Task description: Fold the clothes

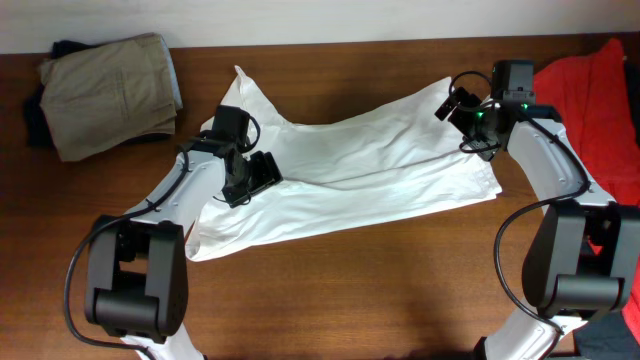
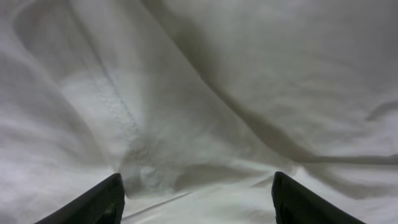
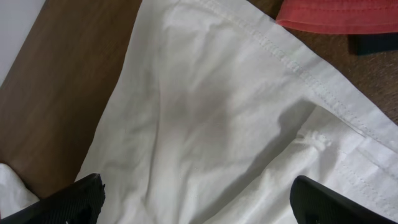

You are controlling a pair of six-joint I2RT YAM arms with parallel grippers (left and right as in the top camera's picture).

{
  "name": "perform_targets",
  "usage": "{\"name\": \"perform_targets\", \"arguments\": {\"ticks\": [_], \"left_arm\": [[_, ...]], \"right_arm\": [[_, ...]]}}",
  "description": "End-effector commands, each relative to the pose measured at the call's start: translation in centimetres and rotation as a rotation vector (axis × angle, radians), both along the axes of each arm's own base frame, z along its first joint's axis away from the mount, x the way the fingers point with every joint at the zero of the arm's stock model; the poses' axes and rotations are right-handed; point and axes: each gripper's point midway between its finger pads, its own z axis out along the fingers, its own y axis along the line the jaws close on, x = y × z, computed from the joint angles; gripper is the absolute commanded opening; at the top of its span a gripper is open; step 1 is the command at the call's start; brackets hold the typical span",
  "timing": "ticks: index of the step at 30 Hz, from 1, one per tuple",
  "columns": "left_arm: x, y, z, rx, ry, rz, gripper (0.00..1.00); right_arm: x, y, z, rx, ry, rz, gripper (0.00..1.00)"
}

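The clothes' large white shirt (image 1: 360,165) lies spread and creased across the middle of the table. My left gripper (image 1: 252,177) hovers low over its left part. In the left wrist view that gripper (image 2: 196,200) is open, its dark fingertips (image 2: 99,200) wide apart, and wrinkled white fabric (image 2: 205,93) lies below with nothing pinched. My right gripper (image 1: 452,102) sits over the shirt's far right corner. It (image 3: 199,202) is open above the hemmed edge of the shirt (image 3: 205,112) and holds nothing.
A folded khaki garment (image 1: 110,92) rests on a dark one (image 1: 34,122) at the back left. A red garment (image 1: 590,95) lies at the right edge and shows as red cloth (image 3: 342,14) in the right wrist view. Bare wood table (image 1: 380,290) runs along the front.
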Motion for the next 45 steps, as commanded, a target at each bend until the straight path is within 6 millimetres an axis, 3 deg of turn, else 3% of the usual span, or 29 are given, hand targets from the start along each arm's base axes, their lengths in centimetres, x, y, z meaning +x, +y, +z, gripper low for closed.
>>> {"name": "perform_targets", "arguments": {"ticks": [1,9,27,37,40,45], "left_arm": [[-1.3,0.1,-1.6,-0.002,0.081,0.020,0.73],[-1.8,0.3,-3.9,0.013,0.138,0.046,0.72],[-0.4,1.1,-2.5,0.060,0.057,0.057,0.61],[-0.2,1.3,-2.4,0.069,0.047,0.061,0.17],[0.0,1.3,-2.2,0.067,0.039,0.061,0.11],[1.1,1.4,-0.9,0.075,-0.008,0.051,0.11]], "right_arm": [[-0.2,-0.1,-0.6,-0.017,0.014,-0.009,0.99],[-0.2,-0.1,-0.6,-0.017,0.014,-0.009,0.99],[-0.2,-0.2,-0.7,-0.023,0.016,-0.013,0.99],[-0.2,-0.2,-0.7,-0.023,0.016,-0.013,0.99],[-0.2,-0.2,-0.6,-0.023,0.015,-0.013,0.99],[-0.2,-0.2,-0.6,-0.023,0.015,-0.013,0.99]]}}
